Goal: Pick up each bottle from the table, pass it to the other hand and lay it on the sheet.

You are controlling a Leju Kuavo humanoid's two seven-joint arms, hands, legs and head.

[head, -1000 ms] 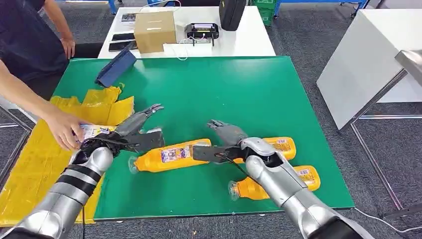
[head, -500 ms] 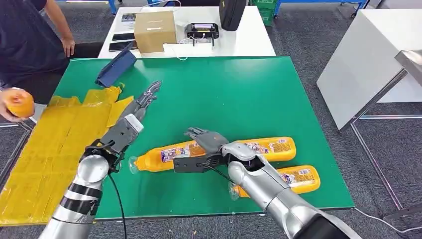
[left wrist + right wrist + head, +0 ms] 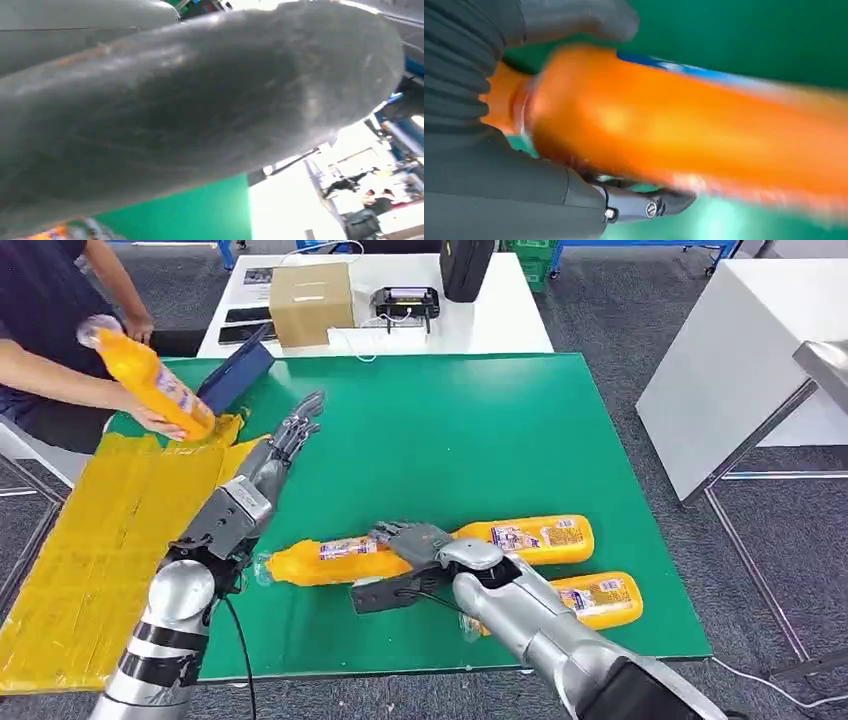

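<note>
An orange bottle [image 3: 325, 560] lies on the green table [image 3: 450, 430] with its neck toward the yellow sheet [image 3: 100, 540]. My right hand [image 3: 410, 555] straddles its base end, fingers over the top and thumb on the near side, a strip of green between thumb and bottle. In the right wrist view the bottle [image 3: 684, 135] sits blurred between thumb and fingers. My left hand [image 3: 265, 475] stretches forward over the sheet's edge, fingers spread, holding nothing. Two more orange bottles [image 3: 540, 535] [image 3: 600, 598] lie by my right arm. A person's hand holds another bottle [image 3: 150, 380] above the sheet.
A blue flat object [image 3: 232, 375] lies at the table's far left corner. Behind stands a white table with a cardboard box [image 3: 312, 302] and a black device [image 3: 405, 302]. Another white table [image 3: 740, 350] stands at the right. The person [image 3: 50, 330] stands at the far left.
The person lifted a bottle off the sheet and raised it. My left hand stretched forward with nothing in it. My right hand slid left onto the lying bottle.
</note>
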